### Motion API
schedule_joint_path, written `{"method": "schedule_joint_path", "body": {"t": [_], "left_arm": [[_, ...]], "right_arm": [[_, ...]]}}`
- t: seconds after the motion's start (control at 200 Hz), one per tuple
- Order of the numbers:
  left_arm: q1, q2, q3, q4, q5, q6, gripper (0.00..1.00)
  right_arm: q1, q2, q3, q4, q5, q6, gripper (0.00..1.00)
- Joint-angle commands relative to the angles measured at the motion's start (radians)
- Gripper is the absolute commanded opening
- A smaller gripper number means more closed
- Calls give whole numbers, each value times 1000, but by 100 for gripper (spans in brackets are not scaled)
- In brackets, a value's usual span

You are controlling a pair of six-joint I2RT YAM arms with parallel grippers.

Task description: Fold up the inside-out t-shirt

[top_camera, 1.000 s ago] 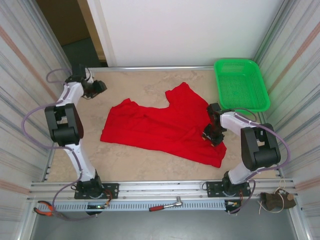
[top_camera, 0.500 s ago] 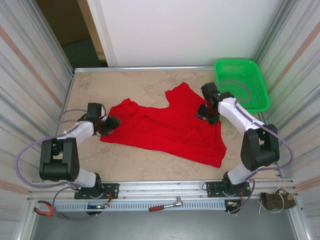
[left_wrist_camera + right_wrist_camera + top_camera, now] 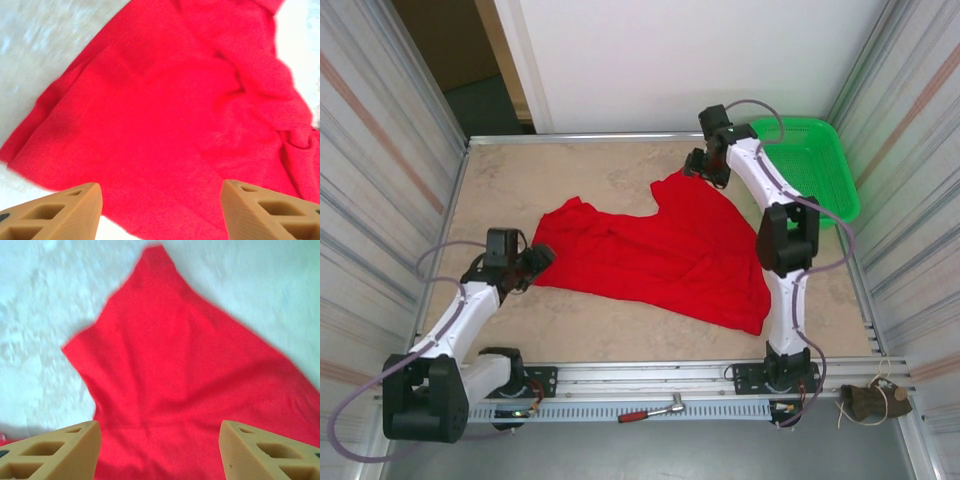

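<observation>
Two pincers stood with jaws apart, gripping nothing: the left pincer (image 3: 538, 258) at the near-left corner of the shirt (image 3: 660, 255), the right pincer (image 3: 698, 166) at its far tip, near the basket (image 3: 805, 165). The shirt lay spread and rumpled mid-counter (image 3: 580, 175), so opposite corners were probably chosen to stretch it flat before folding. No label or writing could be read.

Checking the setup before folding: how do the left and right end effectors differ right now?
The left end effector sits at the t-shirt's near left edge; the right end effector is at its far pointed corner. The left arm lies low and bent; the right arm reaches far out, beside the green basket. Both are open, holding nothing.
</observation>
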Motion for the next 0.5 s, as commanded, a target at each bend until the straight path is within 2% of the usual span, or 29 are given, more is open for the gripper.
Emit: {"method": "schedule_joint_path", "body": {"t": [0.0, 0.075, 0.16, 0.326, 0.491], "left_arm": [[-2, 99, 171, -31, 10, 162, 66], [-6, 227, 306, -63, 37, 266, 68], [-7, 369, 431, -79, 52, 357, 68], [-5, 613, 671, -158, 67, 457, 69], [-5, 730, 780, -179, 59, 487, 70]], "right_arm": [[-23, 162, 216, -101, 50, -67, 63], [-40, 272, 360, -114, 45, -67, 63], [-54, 349, 443, -68, 6, -64, 64], [-65, 414, 452, 66, -57, -36, 63], [-52, 485, 503, 103, -102, -17, 62]]}}
